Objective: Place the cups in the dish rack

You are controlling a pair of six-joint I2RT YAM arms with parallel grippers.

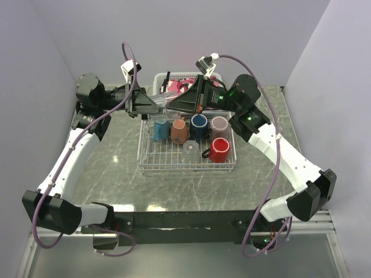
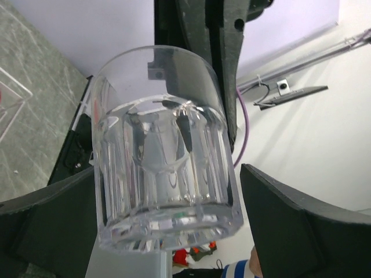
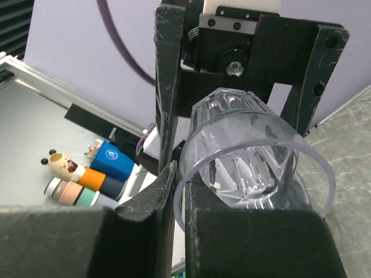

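Note:
Above the back edge of the dish rack (image 1: 185,168) a clear glass (image 1: 165,99) hangs on its side between my two grippers. My right gripper (image 1: 175,103) (image 3: 181,180) is shut on the wall of the clear glass (image 3: 255,150) at its rim, one finger inside and one outside. My left gripper (image 1: 152,103) (image 2: 168,191) stands wide open around the base of the glass (image 2: 165,168), and its right finger (image 2: 301,226) is clear of it. In the rack are a teal mug (image 1: 160,130), a terracotta mug (image 1: 178,131), a navy mug (image 1: 199,125), a mauve mug (image 1: 219,126), a red mug (image 1: 219,149) and a second clear glass (image 1: 191,149).
A white slotted basket (image 1: 161,78) with pink cloth stands right behind the rack, under both wrists. Lilac walls close in the marbled table (image 1: 116,168) at the back and on both sides. Purple cables (image 1: 130,55) loop above the arms.

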